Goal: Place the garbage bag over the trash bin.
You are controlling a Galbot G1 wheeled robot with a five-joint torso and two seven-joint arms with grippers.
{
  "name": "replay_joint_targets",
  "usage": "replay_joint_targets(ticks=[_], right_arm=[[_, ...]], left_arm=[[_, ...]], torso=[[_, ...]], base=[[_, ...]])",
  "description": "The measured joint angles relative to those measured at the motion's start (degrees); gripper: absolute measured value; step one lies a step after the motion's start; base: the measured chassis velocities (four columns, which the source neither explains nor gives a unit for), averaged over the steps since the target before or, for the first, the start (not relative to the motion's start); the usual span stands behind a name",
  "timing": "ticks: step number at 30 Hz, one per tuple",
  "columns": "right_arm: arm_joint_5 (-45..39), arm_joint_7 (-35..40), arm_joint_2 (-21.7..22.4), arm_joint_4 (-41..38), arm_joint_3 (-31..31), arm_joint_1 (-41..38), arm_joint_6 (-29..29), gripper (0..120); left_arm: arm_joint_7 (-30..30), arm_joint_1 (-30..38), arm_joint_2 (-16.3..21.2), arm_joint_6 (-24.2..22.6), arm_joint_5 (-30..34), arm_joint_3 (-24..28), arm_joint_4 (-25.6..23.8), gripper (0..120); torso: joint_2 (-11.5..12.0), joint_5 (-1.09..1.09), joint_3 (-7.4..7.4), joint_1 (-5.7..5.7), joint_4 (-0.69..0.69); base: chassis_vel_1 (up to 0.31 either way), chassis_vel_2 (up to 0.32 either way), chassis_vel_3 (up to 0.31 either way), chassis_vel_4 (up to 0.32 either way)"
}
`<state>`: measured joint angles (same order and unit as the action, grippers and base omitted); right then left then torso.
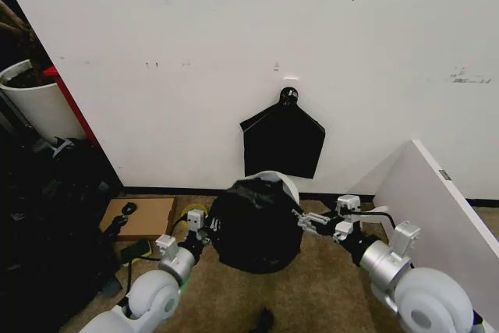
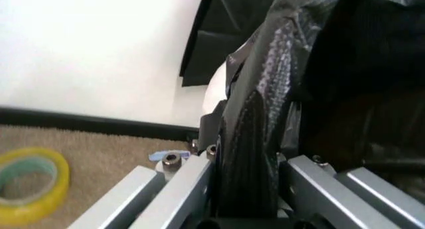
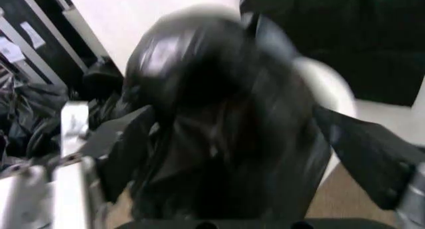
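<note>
A: Black, glossy, crinkled plastic: in the head view the garbage bag (image 1: 255,226) billows over the round cream-white plastic trash bin (image 1: 282,182), whose rolled rim shows at the bag's top, on tan carpet (image 1: 312,294) by the white wall (image 1: 234,37).

B: And the grippers?

A: The left gripper (image 1: 209,225) touches the bag's left side; the right gripper (image 1: 302,220) touches its right side. A flat black pentagon-shaped bag (image 1: 283,142) hangs on the wall above the bin. A brown cardboard piece (image 1: 144,217) lies to the left.

B: Left wrist view?

A: The left gripper (image 2: 249,189) pinches a fold of the garbage bag (image 2: 265,89) between its metal fingers (image 2: 186,189). A yellow tape roll (image 2: 30,184) lies on the carpet (image 2: 99,149); the bin (image 2: 216,87) shows pale behind the bag.

B: Right wrist view?

A: The right gripper (image 3: 239,154) has its dark fingers (image 3: 126,144) spread to either side of the garbage bag (image 3: 219,129); whether they grip the film, I cannot tell. The bin's rim (image 3: 329,89) curves beside the bag.
</note>
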<state>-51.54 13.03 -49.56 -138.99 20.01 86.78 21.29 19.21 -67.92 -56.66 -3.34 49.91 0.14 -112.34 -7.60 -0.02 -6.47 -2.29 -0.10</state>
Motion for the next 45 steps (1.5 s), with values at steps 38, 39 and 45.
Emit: replay_joint_targets(ticks=[38,39,45], right_arm=[[7.21,22.79,-5.84,16.96,-28.04,-23.9,19.42,0],[7.21,22.79,-5.84,16.96,-28.04,-23.9,19.42,0],[9.14,27.44,-10.08,22.78,-32.16,-26.84,19.51,0]], left_arm=[[15.39,8.7,-5.65,-11.48,-5.04,13.91,1.48,0],[15.39,8.7,-5.65,-11.48,-5.04,13.91,1.48,0],[14.99,7.79,-4.85,-12.23,-6.94,13.93,0.26,0]], torso=[[0.0,-0.01,-0.01,0.0,0.01],[0.0,-0.01,-0.01,0.0,0.01],[0.0,-0.01,-0.01,0.0,0.02]], base=[[0.0,0.0,0.0,0.0],[0.0,0.0,0.0,0.0],[0.0,0.0,0.0,0.0]])
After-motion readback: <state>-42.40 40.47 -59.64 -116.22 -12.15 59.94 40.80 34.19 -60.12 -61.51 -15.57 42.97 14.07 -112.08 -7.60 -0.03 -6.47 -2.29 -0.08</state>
